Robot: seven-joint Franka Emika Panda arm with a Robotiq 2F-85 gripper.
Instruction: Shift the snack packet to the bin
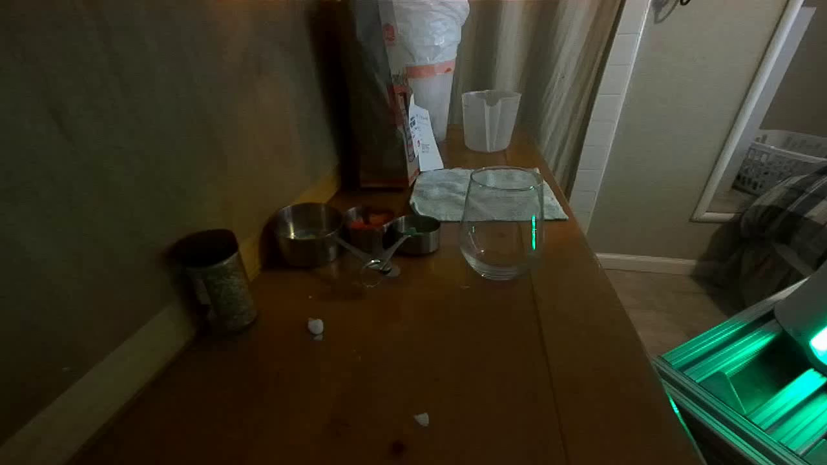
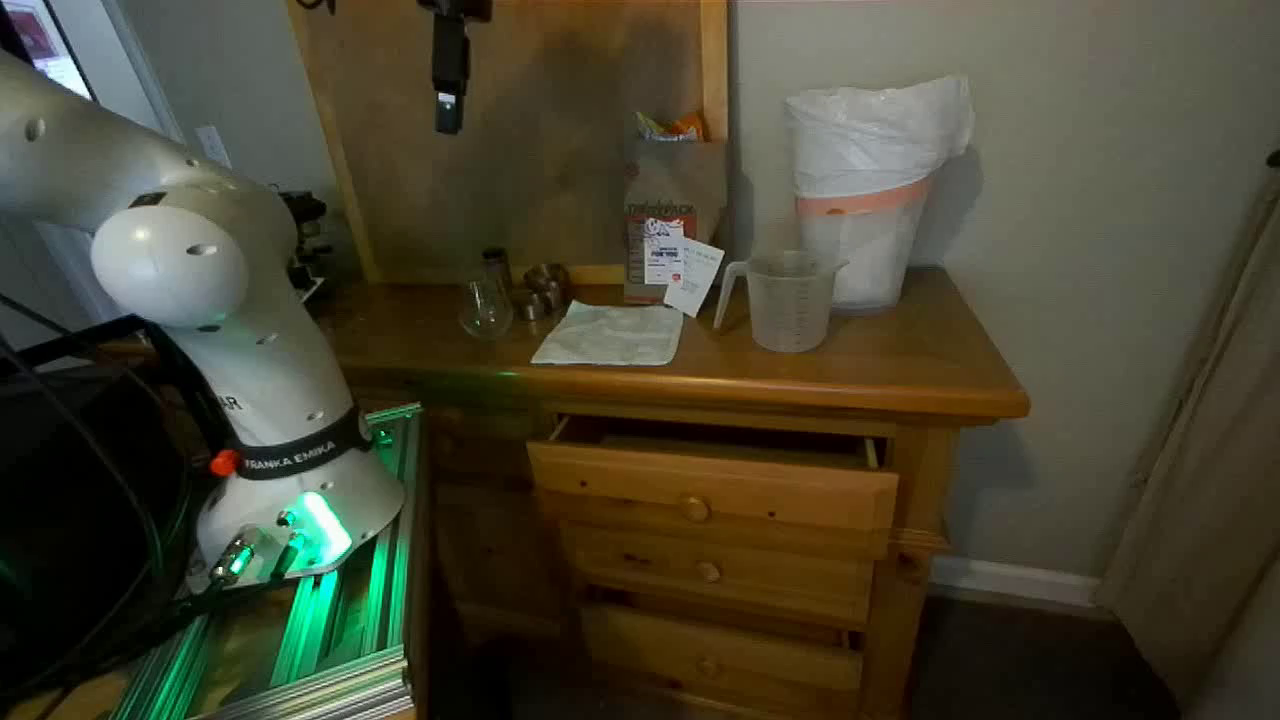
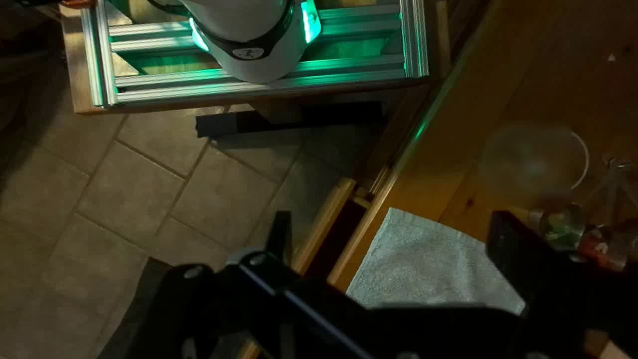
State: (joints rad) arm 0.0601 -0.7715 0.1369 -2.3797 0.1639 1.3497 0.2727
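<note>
The snack packet point(image 2: 672, 127), orange and colorful, sticks out of the top of a brown paper bag point(image 2: 655, 190) in an exterior view; its lower part is hidden in the bag. The bin point(image 2: 862, 245) is a pale tall container with a white plastic liner over its rim, right of the bag. It also shows in an exterior view point(image 1: 431, 97) behind the bag. My gripper point(image 3: 391, 222) is open and empty in the wrist view, high above the cloth and the drawer edge. In an exterior view the gripper point(image 2: 450, 105) hangs at the top, left of the bag and apart from it.
A clear measuring jug point(image 2: 790, 300) stands in front of the bin. A pale cloth point(image 2: 612, 335) lies before the bag. A stemless glass point(image 1: 502, 226), metal measuring cups point(image 1: 309, 234) and a shaker jar point(image 1: 219, 284) stand on the desk. The top drawer point(image 2: 710, 490) is partly open.
</note>
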